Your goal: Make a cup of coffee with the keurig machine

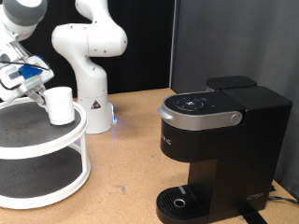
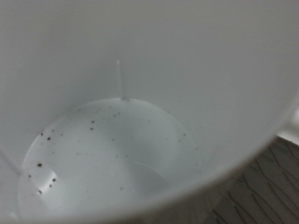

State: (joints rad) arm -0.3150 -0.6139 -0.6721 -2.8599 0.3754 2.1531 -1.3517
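- exterior view: the hand is at the exterior view's left, over a white two-tier round stand, and it grasps the cup at the rim side.
- the cup stands upright right beside the hand, just over the stand's upper tier; whether its base touches the tier is unclear.
- the keurig machine sits well apart from the hand, toward the exterior view's right on the wooden worktop, lid down, round drip tray bare.
- wrist view: the cup fills the frame directly below the hand; its white inside shows small dark specks on the bottom.
- a strip of the stand's dark upper tier shows past the rim.
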